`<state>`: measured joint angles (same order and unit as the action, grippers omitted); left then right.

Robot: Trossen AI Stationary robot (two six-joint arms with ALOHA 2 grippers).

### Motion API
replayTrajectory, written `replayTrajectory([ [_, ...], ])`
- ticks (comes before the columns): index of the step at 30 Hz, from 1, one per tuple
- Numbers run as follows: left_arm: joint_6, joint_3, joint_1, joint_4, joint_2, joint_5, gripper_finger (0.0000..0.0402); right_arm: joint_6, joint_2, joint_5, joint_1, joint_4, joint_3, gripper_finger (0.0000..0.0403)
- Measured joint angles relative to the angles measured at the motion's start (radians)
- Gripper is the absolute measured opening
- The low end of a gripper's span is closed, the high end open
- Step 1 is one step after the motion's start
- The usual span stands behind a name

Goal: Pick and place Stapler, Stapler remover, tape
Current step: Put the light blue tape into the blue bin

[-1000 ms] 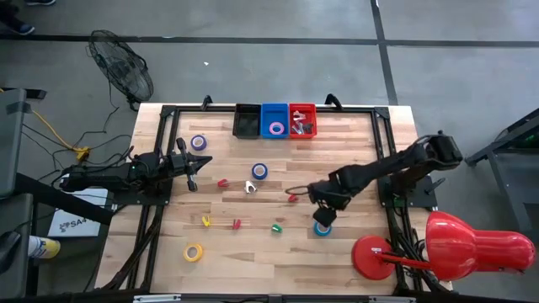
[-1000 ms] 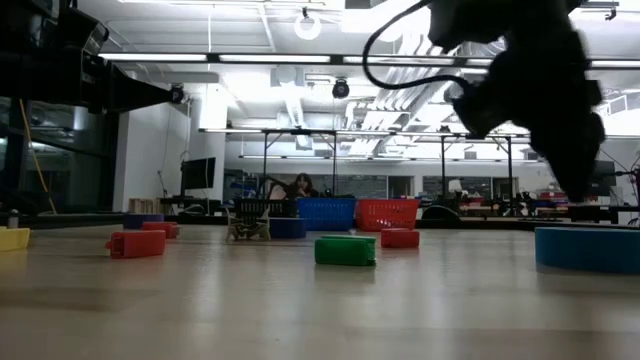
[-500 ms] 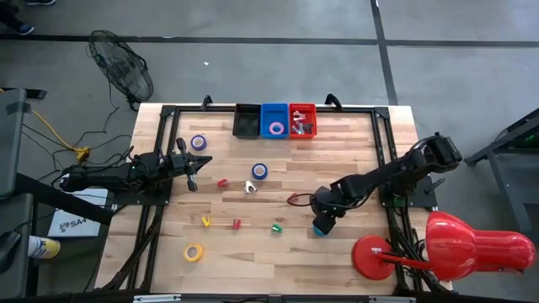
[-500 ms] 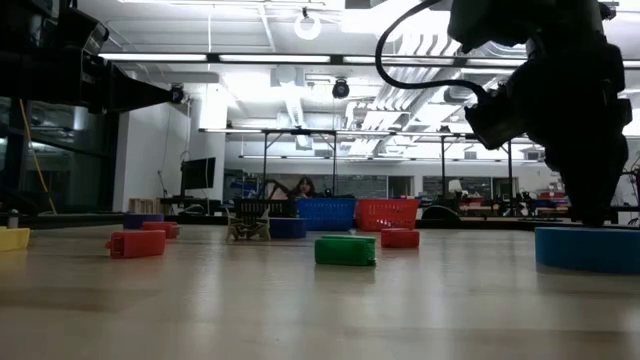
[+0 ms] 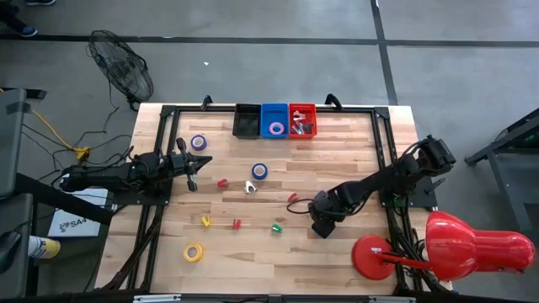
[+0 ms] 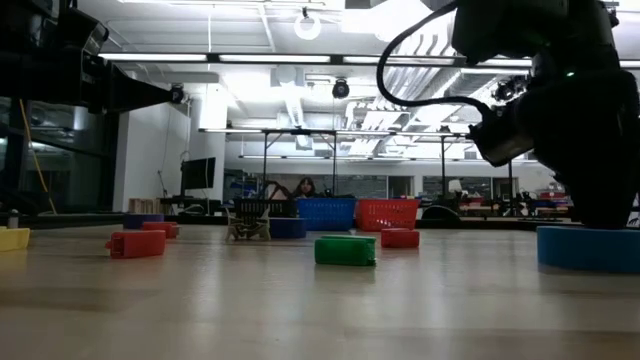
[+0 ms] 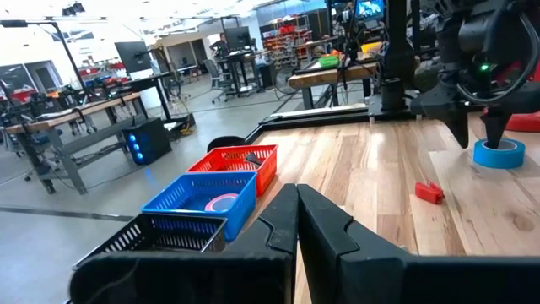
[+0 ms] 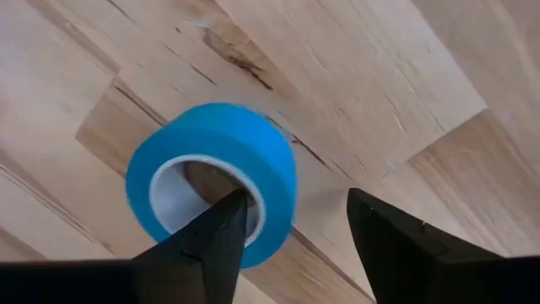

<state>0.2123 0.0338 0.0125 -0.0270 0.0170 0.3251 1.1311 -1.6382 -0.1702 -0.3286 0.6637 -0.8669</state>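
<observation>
Right gripper [image 8: 291, 228] down on the wood-grain table [image 8: 405, 76], dark fingers parted astride the wall of a smooth blue tape roll [image 8: 221, 169], one inside its white core, one outside. Left gripper [image 7: 297, 211] pressed shut, far across, waiting.

Long ceiling lights [image 6: 270, 58] are glowing over workbenches [image 7: 80, 127] lining the workshop, while a black fan [image 5: 123, 71] is lying on the grey concrete floor [image 5: 278, 67].
</observation>
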Motion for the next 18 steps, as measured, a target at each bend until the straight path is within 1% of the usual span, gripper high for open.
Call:
replayTrajectory([
  [6,0.000,0.000,0.000,0.000,0.000,0.000,0.0003,0.039,-0.001,0.000,-0.010,0.010,0.000,0.0128],
  [14,0.000,0.000,0.000,0.000,0.000,0.000,0.0003,0.030,-0.001,0.020,-0.011,0.007,-0.001,0.0034],
  [18,0.000,0.000,0.000,0.000,0.000,0.000,0.0003,-0.006,0.002,0.083,-0.004,-0.010,-0.024,0.0030],
])
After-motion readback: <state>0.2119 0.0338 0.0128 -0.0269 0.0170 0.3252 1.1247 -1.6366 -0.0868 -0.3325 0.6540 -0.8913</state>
